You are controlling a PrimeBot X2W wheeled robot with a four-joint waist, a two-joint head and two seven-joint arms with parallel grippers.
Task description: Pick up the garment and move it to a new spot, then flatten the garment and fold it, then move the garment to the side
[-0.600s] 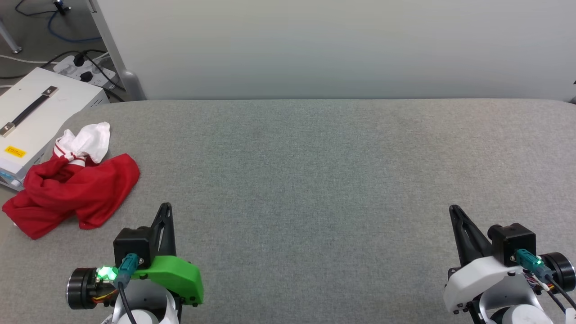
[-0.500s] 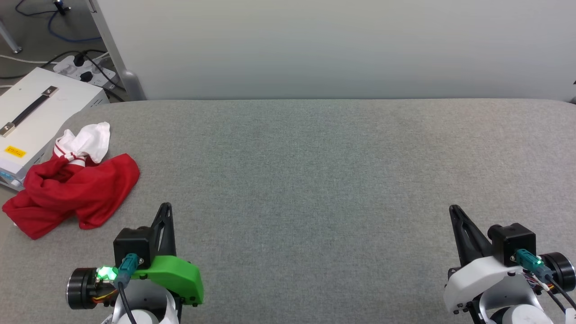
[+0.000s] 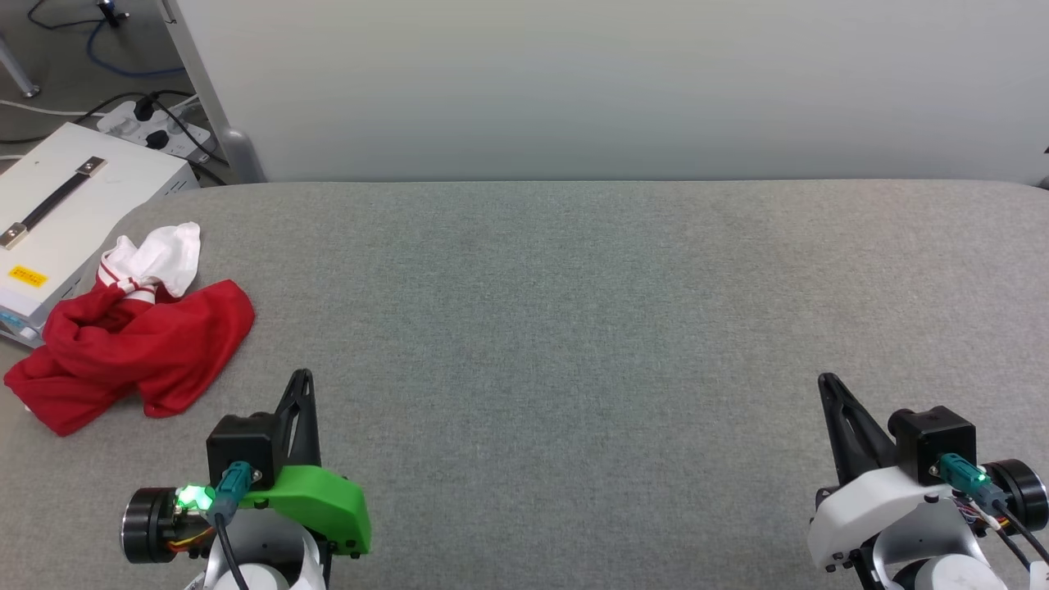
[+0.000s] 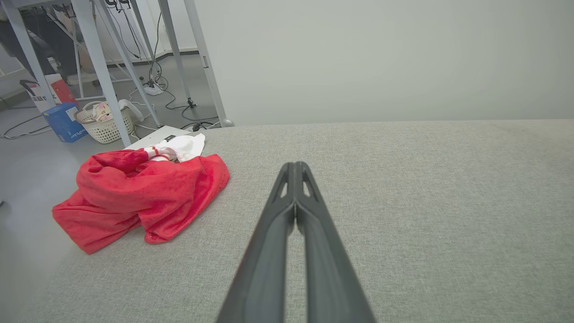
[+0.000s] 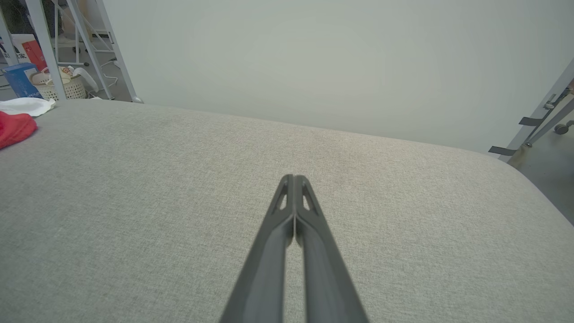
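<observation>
A bench covered in grey woven fabric runs the width of the head view, its corners rounded, with a plain pale wall behind it. At the far left, off the bench, a white box with a dark strap handle sits on the floor, and a power strip with black plugs lies beyond it among loose cables. The garment lies crumpled at the bench's left edge — a red heap with a white sleeve and striped trim on its far side.

The left end effector hovers over bare fabric near the garment, to its right and apart from it. Its two dark fingers are pressed together, gripping nothing. Well across the bench, the right end effector is clenched the same way — empty, above bare fabric.
</observation>
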